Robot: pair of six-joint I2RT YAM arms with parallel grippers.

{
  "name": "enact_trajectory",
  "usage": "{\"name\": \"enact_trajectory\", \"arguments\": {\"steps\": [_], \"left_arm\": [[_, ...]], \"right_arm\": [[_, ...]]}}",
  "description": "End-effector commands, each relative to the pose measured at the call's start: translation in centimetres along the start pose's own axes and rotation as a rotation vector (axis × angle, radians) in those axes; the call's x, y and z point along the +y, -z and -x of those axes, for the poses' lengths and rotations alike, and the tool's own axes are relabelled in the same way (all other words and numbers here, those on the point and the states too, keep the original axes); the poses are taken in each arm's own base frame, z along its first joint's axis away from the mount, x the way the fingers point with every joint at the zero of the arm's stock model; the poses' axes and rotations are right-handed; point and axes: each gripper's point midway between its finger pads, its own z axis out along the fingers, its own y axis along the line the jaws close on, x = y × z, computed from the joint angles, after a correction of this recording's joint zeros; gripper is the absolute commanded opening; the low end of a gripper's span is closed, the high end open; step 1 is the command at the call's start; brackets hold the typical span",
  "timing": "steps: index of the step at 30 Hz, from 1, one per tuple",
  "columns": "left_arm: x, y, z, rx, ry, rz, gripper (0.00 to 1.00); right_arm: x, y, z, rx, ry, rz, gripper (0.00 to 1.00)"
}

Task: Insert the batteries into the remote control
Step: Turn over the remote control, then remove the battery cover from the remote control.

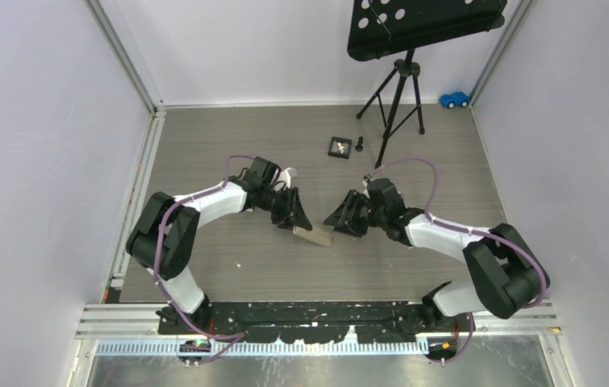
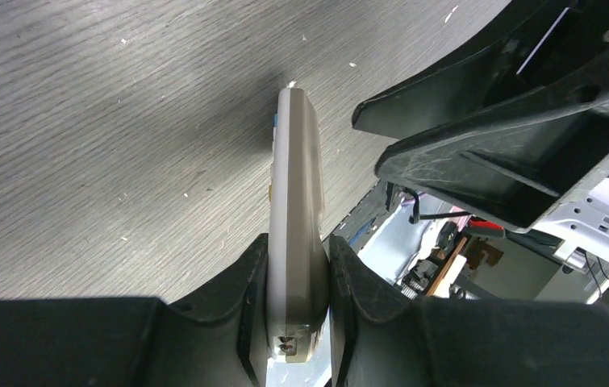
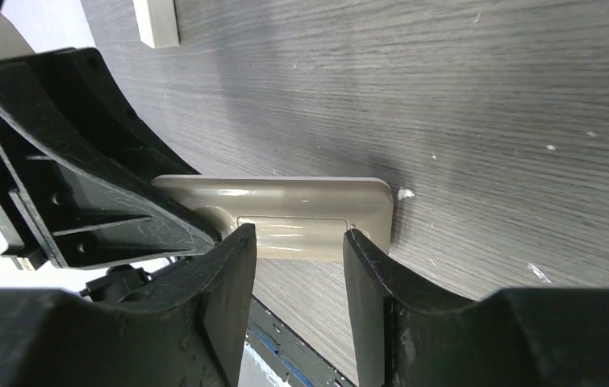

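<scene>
The beige remote control (image 1: 314, 236) stands on its long edge just above the table. My left gripper (image 2: 297, 250) is shut on its near end, one finger on each face. In the right wrist view the remote's back (image 3: 309, 201) faces me, with a recessed rectangular panel. My right gripper (image 3: 297, 238) is open, its two fingertips right at the lower edge of that panel with nothing between them. From above, the two grippers (image 1: 297, 216) (image 1: 341, 218) face each other across the remote. The batteries are out of view.
A small white flat piece (image 3: 156, 20) lies on the table beyond my left gripper. A little black square tray (image 1: 339, 147) and a small dark object (image 1: 359, 143) sit farther back. A tripod stand (image 1: 396, 97) and a blue toy car (image 1: 454, 99) are at the back right.
</scene>
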Motion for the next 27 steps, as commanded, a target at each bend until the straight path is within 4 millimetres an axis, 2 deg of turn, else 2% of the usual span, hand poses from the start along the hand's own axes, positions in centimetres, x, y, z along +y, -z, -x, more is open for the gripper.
{"name": "enact_trajectory", "arguments": {"steps": [1,8,15,21,23,27], "left_arm": [[0.3,0.0,-0.5,0.023,-0.004,-0.03,0.0],[1.3,-0.3,-0.8,0.027,0.004,-0.009,0.0],[1.5,-0.4,-0.9,0.027,0.009,-0.005,0.0],[1.7,-0.5,-1.1,0.03,0.013,-0.005,0.0],[1.8,-0.6,-1.2,0.033,0.017,-0.009,0.0],[2.0,-0.9,-1.6,0.047,0.033,-0.028,0.0]], "right_arm": [[1.0,-0.8,-0.5,0.004,0.024,0.059,0.48],[0.2,-1.5,-1.8,0.027,0.032,0.034,0.48],[-0.2,-2.3,-2.4,0.045,0.021,0.033,0.48],[-1.4,-3.1,-3.2,0.073,-0.011,-0.009,0.48],[-1.3,-3.2,-3.5,0.082,-0.026,0.007,0.48],[0.6,-3.2,-3.8,0.09,-0.076,0.133,0.48]]}}
